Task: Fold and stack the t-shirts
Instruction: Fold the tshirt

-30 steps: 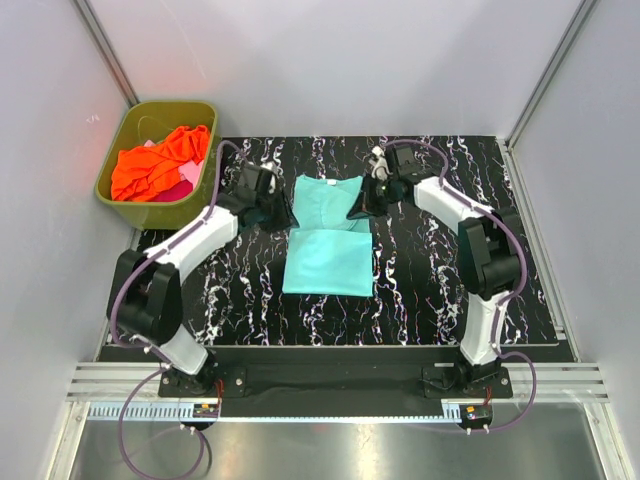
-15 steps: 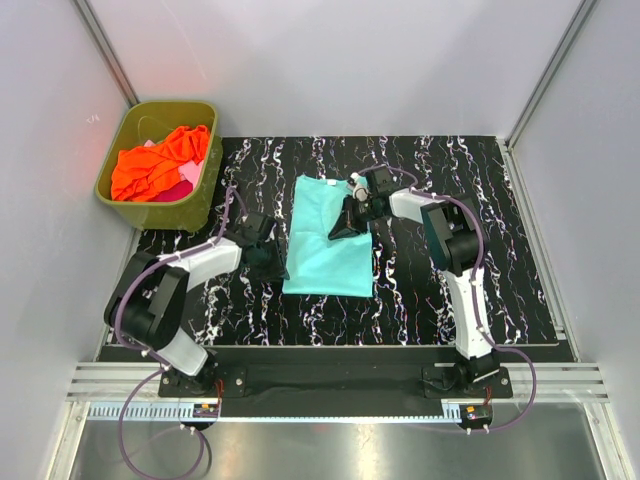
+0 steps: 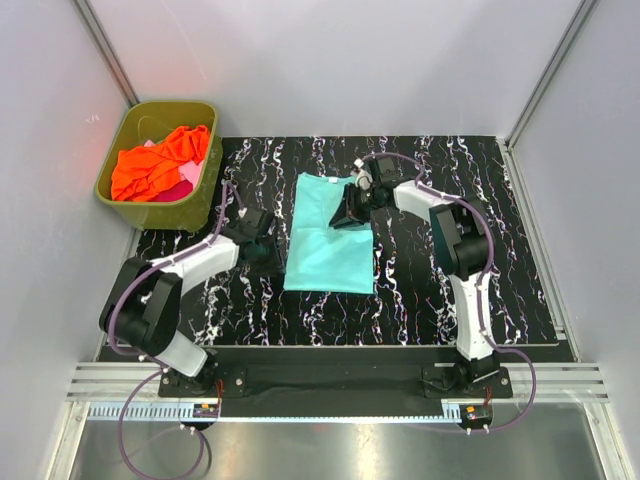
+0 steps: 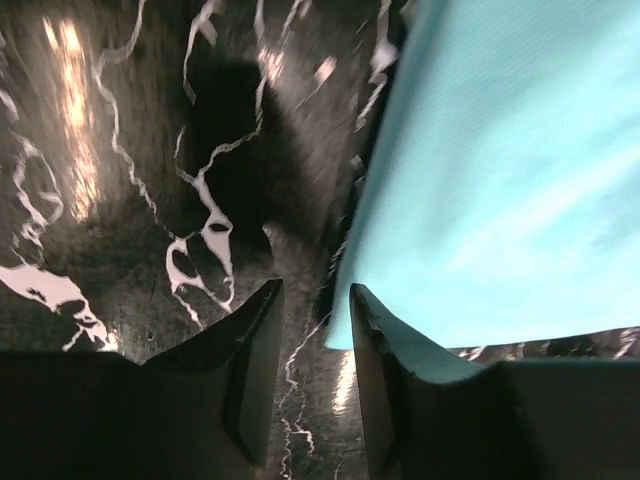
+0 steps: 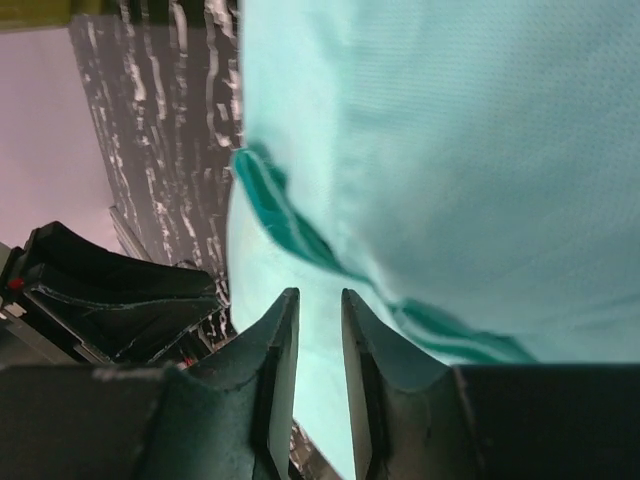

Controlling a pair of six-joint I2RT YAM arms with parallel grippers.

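Top external: you're folding teal t-shirt [image 3: 330, 255] mid-frame; left gripper [image 3: 268, 252], right gripper [image 3: 343, 217] gaping narrowly, empty; next likely needing edge pinch.

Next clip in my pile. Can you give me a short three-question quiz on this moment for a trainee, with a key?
1. True or false: the left claw is gripping the teal t-shirt.
2. Where is the orange t-shirt? A) in the olive tub; B) on the teal t-shirt; C) in the left claw.
3. Which claw is over the collar end of the teal t-shirt?

Key:
1. False. It sits beside the shirt's left edge with only table between its jaws.
2. A.
3. The right claw.
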